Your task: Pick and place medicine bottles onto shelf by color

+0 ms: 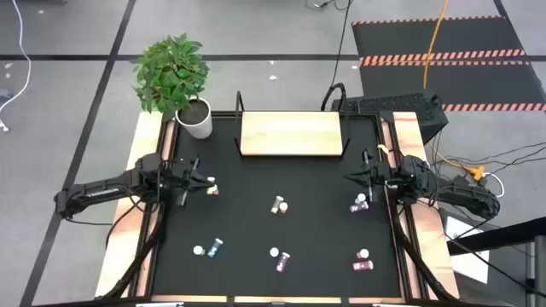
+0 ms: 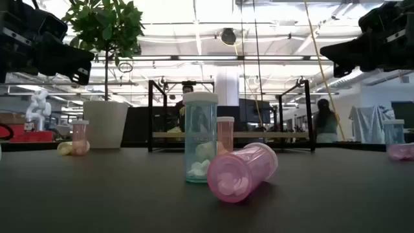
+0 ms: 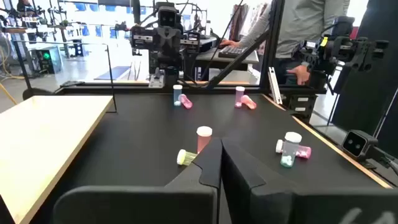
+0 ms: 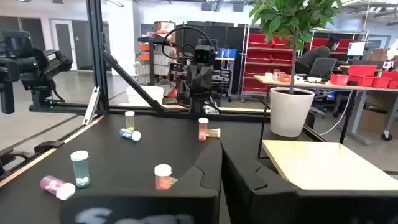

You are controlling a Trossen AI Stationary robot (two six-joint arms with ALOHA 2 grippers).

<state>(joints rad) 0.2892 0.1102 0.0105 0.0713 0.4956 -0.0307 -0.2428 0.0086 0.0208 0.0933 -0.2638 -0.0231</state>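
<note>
Both grippers, left (image 1: 198,180) and right (image 1: 357,176), hung closed and empty at the table's (image 1: 256,222) side edges, medicine bottles (image 1: 278,205) scattered between them.

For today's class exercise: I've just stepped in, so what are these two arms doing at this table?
Nothing is being handled yet. The left gripper and the right gripper hang shut and empty over the table's two sides. The medicine bottles stand or lie in pairs scattered across the black table. The shelf at the far edge, beside a potted plant, holds no bottles, so sorting by colour hasn't begun.
</note>
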